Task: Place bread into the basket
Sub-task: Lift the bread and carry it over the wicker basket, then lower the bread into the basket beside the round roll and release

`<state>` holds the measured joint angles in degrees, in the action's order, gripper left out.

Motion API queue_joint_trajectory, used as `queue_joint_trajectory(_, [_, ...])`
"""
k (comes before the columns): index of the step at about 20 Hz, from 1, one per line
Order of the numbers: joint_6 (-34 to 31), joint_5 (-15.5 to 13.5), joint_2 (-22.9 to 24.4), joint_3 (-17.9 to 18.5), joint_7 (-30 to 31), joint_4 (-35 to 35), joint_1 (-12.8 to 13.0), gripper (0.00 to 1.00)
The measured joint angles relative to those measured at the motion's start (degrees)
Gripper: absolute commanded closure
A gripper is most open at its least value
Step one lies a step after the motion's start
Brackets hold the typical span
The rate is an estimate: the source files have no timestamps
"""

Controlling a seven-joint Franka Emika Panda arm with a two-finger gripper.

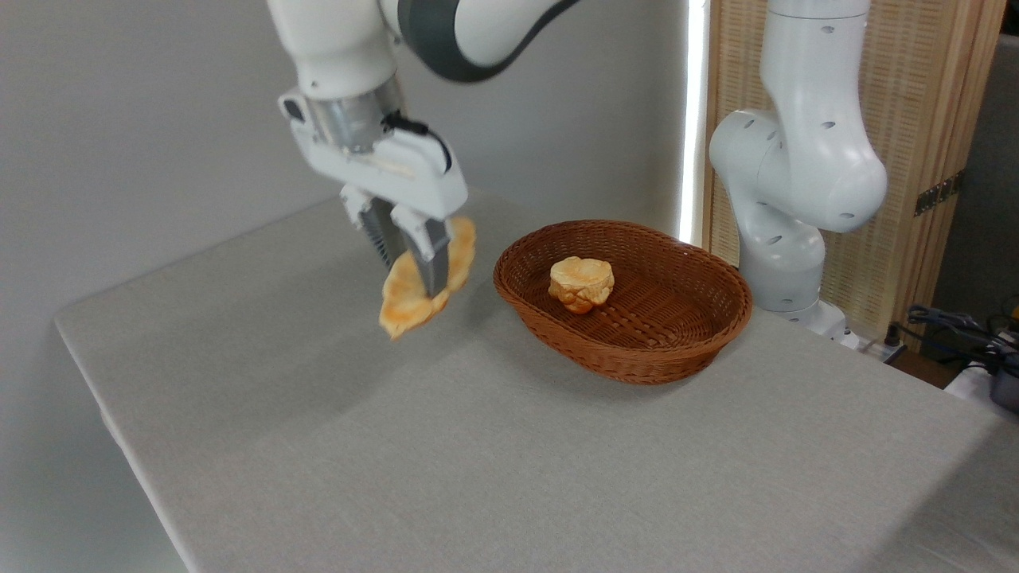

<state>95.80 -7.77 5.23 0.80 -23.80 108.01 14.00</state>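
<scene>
The bread [407,304], a long golden-orange pastry with pointed ends, hangs tilted in the air above the table. My gripper [414,274] is shut on its middle, one finger in front and one behind. It is held to the left of the basket [665,350], an oval reddish-brown wicker one, and apart from its rim. The pastry's lower tip points down to the left and its upper end rises toward the basket.
A small round golden bun [581,283] lies inside the basket. A second white robot arm [796,175] stands behind the basket at the right, in front of a wooden screen. Cables lie at the far right. The grey table's edge [119,422] runs down the left.
</scene>
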Motion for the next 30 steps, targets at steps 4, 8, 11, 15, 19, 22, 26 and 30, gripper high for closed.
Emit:
queue_joint_trajectory(4, [-4.6,0.0,5.0,-0.1,-3.2,2.9,0.7,0.44])
queue_joint_trajectory(8, [-5.2,0.0,11.2,0.3,-8.0,10.4,0.7,0.36])
queue_joint_trajectory(11, [-5.2,1.7,14.8,0.6,-11.5,16.2,0.4,0.32])
queue_joint_trajectory(15, [-5.9,3.4,17.6,1.4,-17.0,21.4,-0.8,0.23])
queue_joint_trajectory(19, [-7.1,4.7,17.9,3.5,-24.1,23.2,-2.3,0.0])
queue_joint_trajectory(22, [-7.1,4.7,17.9,4.6,-27.0,23.5,-2.5,0.0])
queue_joint_trajectory(26, [-7.1,4.7,17.9,4.6,-27.9,23.7,-2.4,0.0])
queue_joint_trajectory(30, [-7.1,4.7,17.9,4.6,-27.9,23.7,-2.1,0.0])
